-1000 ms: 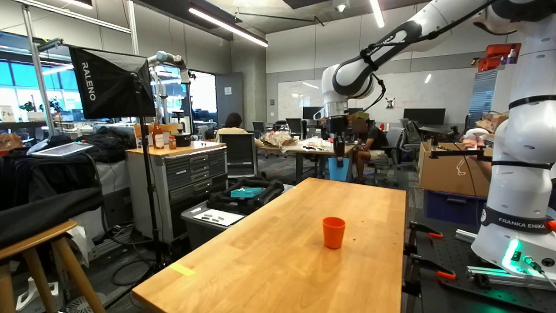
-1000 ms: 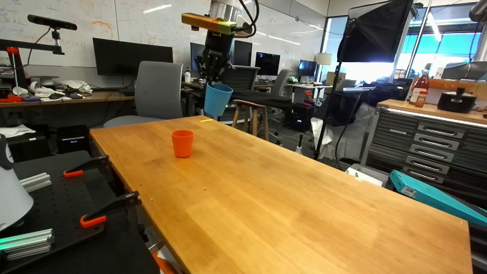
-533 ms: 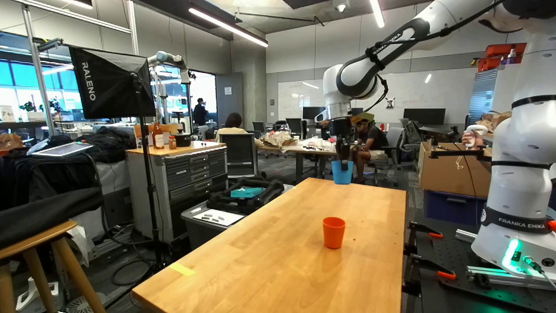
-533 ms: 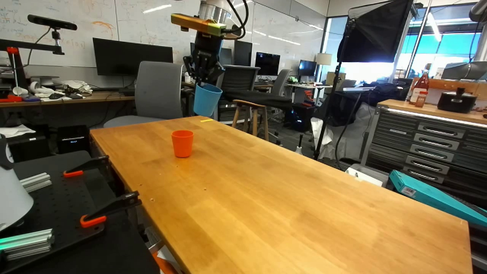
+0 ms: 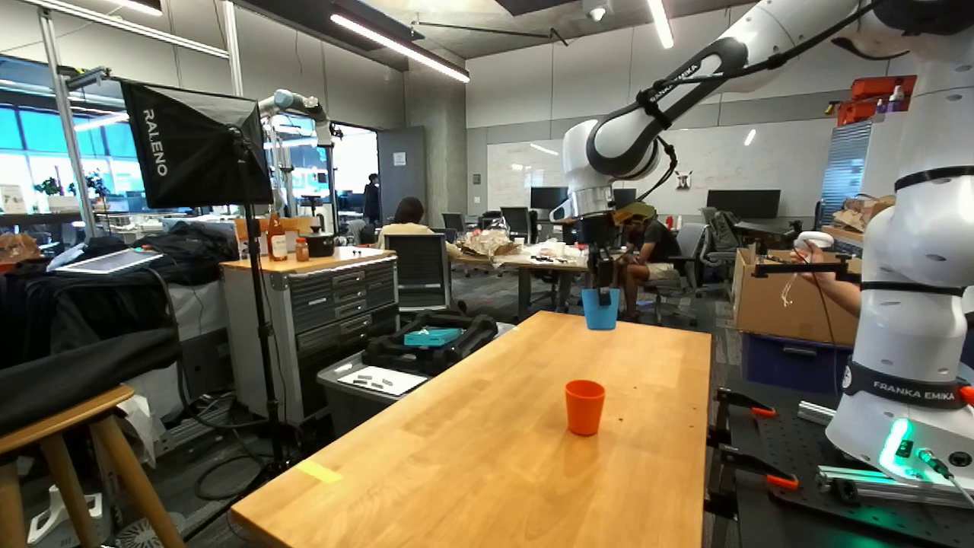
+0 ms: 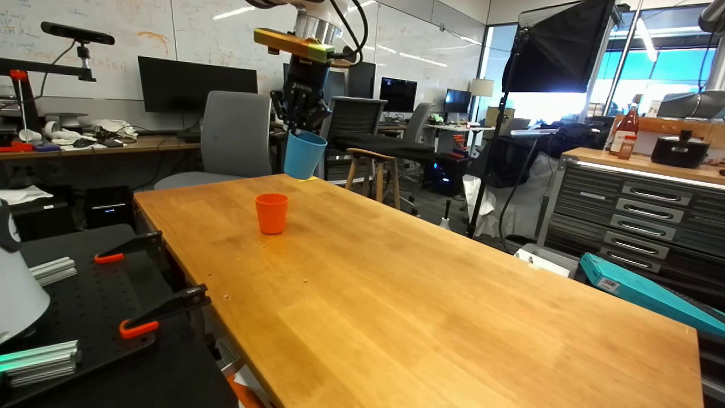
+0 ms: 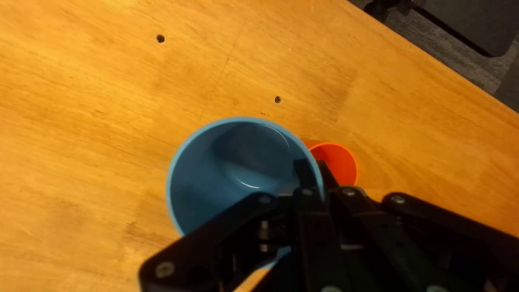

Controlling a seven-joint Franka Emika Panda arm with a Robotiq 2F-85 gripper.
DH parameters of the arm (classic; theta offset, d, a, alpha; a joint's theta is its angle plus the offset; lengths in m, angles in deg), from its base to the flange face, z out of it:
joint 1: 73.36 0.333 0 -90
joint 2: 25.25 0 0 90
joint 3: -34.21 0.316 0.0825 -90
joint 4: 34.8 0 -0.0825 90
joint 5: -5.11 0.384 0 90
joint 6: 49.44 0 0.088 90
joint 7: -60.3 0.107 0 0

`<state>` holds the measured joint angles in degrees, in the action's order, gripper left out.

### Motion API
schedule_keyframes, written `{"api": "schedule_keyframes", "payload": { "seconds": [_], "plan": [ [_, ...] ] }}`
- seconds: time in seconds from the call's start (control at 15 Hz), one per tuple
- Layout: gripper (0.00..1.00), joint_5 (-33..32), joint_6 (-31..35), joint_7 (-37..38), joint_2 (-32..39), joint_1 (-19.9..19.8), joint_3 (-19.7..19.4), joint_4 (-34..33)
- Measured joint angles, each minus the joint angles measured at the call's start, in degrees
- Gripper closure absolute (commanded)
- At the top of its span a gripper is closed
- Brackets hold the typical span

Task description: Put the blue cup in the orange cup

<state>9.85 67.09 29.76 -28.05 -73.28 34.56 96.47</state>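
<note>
My gripper (image 5: pixel 605 295) is shut on the rim of the blue cup (image 5: pixel 599 318), one finger inside the wall and one outside. The light-blue cup hangs above the table, open end up, slightly tilted in an exterior view (image 6: pixel 305 157). The orange cup (image 5: pixel 584 411) stands upright on the table, lower than the blue cup and apart from it; it also shows in an exterior view (image 6: pixel 272 215). In the wrist view the blue cup (image 7: pixel 227 170) partly covers the orange cup (image 7: pixel 342 162), which shows just beyond the gripper fingertips (image 7: pixel 328 174). The orange cup's inside looks empty.
The wooden table (image 6: pixel 425 294) has its edge by the robot's mounting plate, where black clamps with orange tips (image 6: pixel 139 328) sit. A grey chair (image 6: pixel 235 136) stands behind the table. A light stand (image 5: pixel 255 304) and a drawer cabinet (image 5: pixel 327 304) stand off its side.
The gripper has moved with the blue cup, leftward and a little down in one exterior view, slightly right and down in another. The orange cup has not moved.
</note>
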Motion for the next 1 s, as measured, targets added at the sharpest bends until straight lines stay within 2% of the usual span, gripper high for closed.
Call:
{"api": "schedule_keyframes", "payload": {
  "seconds": [0.47,1.0],
  "plan": [
    [0.97,-3.6,2.3,3.5,6.8,4.0,3.8,-0.2],
    [0.97,-7.5,4.6,6.1,12.0,6.7,7.3,-2.0]
  ]
}}
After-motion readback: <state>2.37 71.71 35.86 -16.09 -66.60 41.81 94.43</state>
